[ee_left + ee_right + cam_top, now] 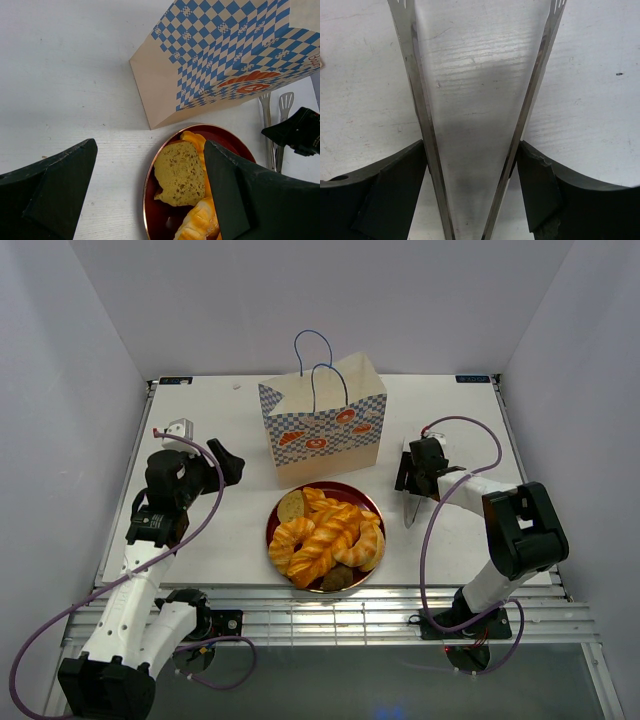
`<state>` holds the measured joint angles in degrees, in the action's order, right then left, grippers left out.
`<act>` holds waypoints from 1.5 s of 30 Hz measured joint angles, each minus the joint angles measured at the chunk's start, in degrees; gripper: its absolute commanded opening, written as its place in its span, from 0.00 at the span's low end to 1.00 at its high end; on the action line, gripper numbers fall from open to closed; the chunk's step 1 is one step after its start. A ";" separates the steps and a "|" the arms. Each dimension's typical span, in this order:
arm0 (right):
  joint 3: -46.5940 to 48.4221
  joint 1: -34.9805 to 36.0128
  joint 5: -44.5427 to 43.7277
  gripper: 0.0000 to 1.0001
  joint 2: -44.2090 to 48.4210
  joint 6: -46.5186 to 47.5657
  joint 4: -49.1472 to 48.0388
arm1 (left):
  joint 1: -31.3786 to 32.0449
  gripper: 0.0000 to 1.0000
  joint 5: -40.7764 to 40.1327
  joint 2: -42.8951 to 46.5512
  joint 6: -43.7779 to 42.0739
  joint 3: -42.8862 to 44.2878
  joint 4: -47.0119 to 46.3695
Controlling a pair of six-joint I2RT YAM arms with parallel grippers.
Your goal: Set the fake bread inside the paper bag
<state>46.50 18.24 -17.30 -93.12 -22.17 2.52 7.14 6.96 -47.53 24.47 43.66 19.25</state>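
Lying heaped on a red plate (340, 487) by the worktop's near edge, at mid-width, the bread (325, 535) is waiting: braided twists, croissant shapes and a tan slice (180, 172) on the plate's far-left side. None of it is showing in the bag (323, 430), which is standing upright just behind the plate with its mouth open and its blue handles arching over the opening.

Toward the right edge, the right jaws are pressing on the two steel arms of tongs (420, 100), one pad on the outside of each arm, with the tips pointing at the far edge. The left jaws are hanging wide apart and empty over bare worktop, left of the plate.

Several slips are looking likely. The slick steel may be sliding in the pads, the glossy pastries may be squirting out of the tongs, a long twist may be catching on a handle, and a nudge may be tipping the light bag.

The worktop (200, 410) is showing white with a faint grain, and plain pale walls are closing it in on three sides.
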 measured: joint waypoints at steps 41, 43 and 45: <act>8.07 0.26 0.42 0.66 10.88 5.57 23.06 | 0.92 0.98 -0.33 0.00 -0.02 0.00 0.00; 8.63 0.26 0.44 0.66 11.58 6.19 24.39 | 0.92 0.98 -0.33 0.00 -0.02 0.00 0.02; 9.16 0.26 0.57 0.66 12.50 6.58 25.22 | 0.92 0.98 -0.35 0.00 -0.04 0.00 0.02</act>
<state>55.66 18.50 -16.73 -80.62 -15.59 27.75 8.05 6.61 -47.53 24.43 43.66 19.27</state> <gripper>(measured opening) 0.658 0.979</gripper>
